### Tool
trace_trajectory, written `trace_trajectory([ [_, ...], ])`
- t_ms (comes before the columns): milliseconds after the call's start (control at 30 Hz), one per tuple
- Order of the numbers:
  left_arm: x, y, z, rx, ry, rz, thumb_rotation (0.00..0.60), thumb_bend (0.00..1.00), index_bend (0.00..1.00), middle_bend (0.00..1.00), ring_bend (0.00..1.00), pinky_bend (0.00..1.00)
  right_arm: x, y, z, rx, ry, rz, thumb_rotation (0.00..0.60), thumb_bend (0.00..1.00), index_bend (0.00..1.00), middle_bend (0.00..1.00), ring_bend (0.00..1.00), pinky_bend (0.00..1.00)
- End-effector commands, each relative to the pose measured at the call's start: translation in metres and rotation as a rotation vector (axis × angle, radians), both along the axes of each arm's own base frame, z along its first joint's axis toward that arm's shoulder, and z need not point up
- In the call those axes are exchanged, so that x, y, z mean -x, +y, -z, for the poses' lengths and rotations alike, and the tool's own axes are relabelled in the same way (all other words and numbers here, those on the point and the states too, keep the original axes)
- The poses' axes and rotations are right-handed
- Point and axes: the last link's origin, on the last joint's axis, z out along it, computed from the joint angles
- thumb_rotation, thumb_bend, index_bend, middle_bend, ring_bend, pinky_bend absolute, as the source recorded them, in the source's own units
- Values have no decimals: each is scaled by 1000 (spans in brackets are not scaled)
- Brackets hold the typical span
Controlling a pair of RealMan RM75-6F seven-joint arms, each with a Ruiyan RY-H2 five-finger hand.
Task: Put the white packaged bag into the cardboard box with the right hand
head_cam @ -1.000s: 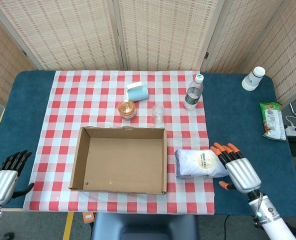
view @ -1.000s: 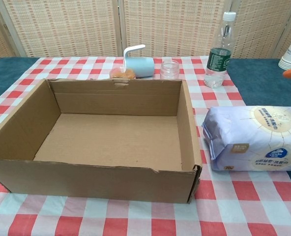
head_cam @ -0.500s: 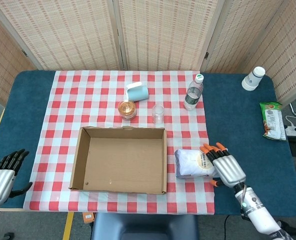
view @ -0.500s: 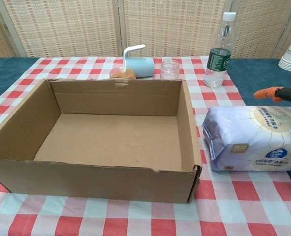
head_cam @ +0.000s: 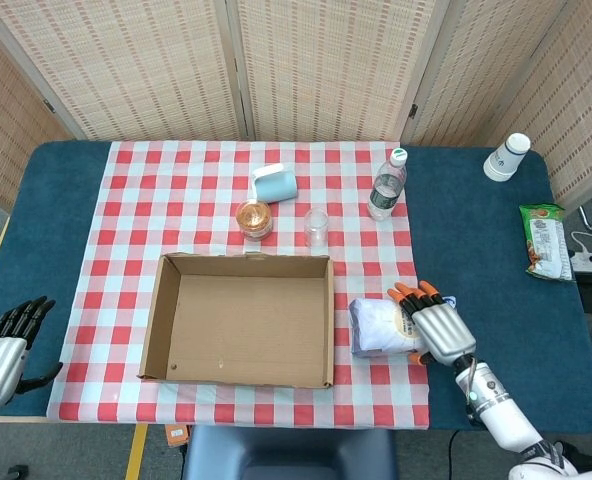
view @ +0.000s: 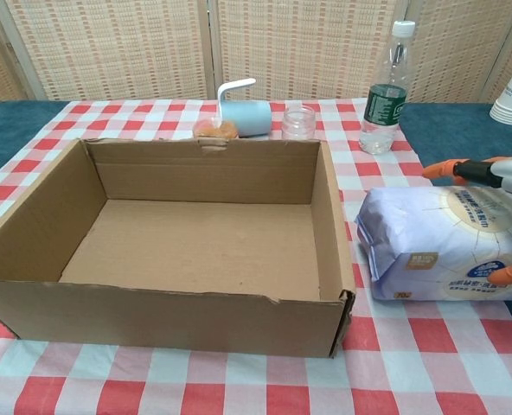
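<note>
While the right hand [head_cam: 434, 326] lies over the white packaged bag [head_cam: 384, 327] with fingers spread around it, not lifting, the bag rests on the desk [head_cam: 476, 240] at 3 o'clock of the cardboard box [head_cam: 240, 320]

Box top: the cardboard box [head_cam: 241, 318] is open on top, with nothing above it.
Box inside: bare floor, no things in it.
Box right wall: it stands between the white bag [head_cam: 384, 328] and the inside of the box.
Behind the box: a small jar [head_cam: 254, 218], a clear cup [head_cam: 317, 228], a blue cup [head_cam: 274, 184] on its side and a water bottle [head_cam: 386, 185] stand near the back wall.
Right of the bag: bare blue bench [head_cam: 486, 250].
</note>
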Motion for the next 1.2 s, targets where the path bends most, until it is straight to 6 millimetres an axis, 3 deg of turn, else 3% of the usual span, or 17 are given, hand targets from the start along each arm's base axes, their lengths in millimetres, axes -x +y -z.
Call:
trace_trajectory([
  [33,0,0,0,2,1,-1,600,242,0,0,0,97,0,-4,4,-16,8,4,600,0,0,0,0,0],
  [267,1,1,0,-3,-1,-4,600,243,0,0,0,97,-1,-9,13,-50,19,12,600,0,0,0,0,2],
  [433,1,1,1,-1,0,-2,600,243,0,0,0,97,-2,-11,14,-62,21,15,600,0,63,9,0,145],
  [533,1,1,1,-3,-1,-3,600,242,0,0,0,97,0,-12,15,-56,34,19,600,0,127,72,36,254],
  [700,1,1,0,-5,-2,-4,600,242,0,0,0,97,1,-13,16,-45,37,21,600,0,183,109,78,290],
  [1000,1,1,1,-5,-2,-5,600,243,0,0,0,98,-2,-13,4,1,26,2,600,26,317,261,236,399],
  [1200,0,0,2,-3,4,-3,600,243,0,0,0,98,-4,-10,-9,18,28,-5,600,26,349,266,243,406],
])
